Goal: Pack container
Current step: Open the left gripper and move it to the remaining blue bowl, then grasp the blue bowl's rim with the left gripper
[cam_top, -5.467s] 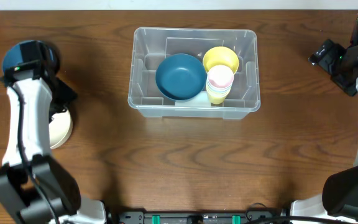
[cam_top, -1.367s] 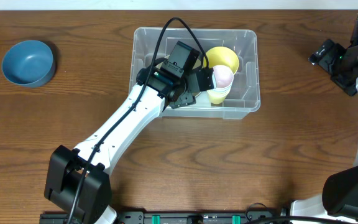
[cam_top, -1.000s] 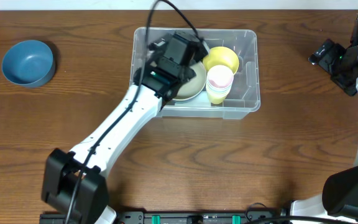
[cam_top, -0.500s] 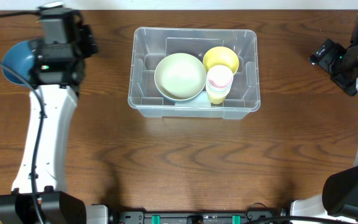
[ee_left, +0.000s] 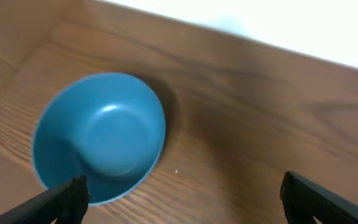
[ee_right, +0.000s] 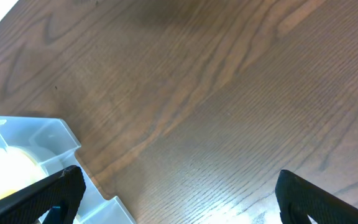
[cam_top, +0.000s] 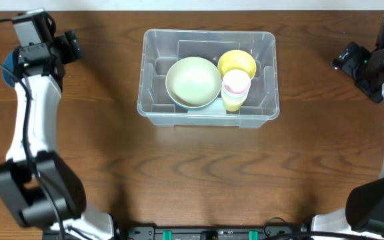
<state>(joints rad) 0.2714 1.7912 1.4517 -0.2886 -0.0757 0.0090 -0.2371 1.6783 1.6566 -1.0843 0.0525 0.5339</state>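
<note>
The clear container (cam_top: 151, 107) stands at the table's back middle. In it are a cream bowl (cam_top: 193, 81), a yellow cup (cam_top: 237, 62) and a stack of pink and white cups (cam_top: 235, 87). A blue bowl (ee_left: 98, 137) sits on the table at the far left, mostly hidden under my left arm in the overhead view (cam_top: 8, 69). My left gripper (ee_left: 182, 199) is open and empty, hovering just right of and above the blue bowl. My right gripper (ee_right: 179, 193) is open and empty, right of the container's corner (ee_right: 48, 140).
The right arm (cam_top: 365, 63) rests at the back right, away from the container. The table's far edge and a white surface beyond it (ee_left: 278, 25) lie close behind the blue bowl. Bare wood lies in front of the container.
My left arm left the cream bowl in the container on top of the dark blue bowl, then swung out to the far left over the blue bowl. The right arm has not moved.
</note>
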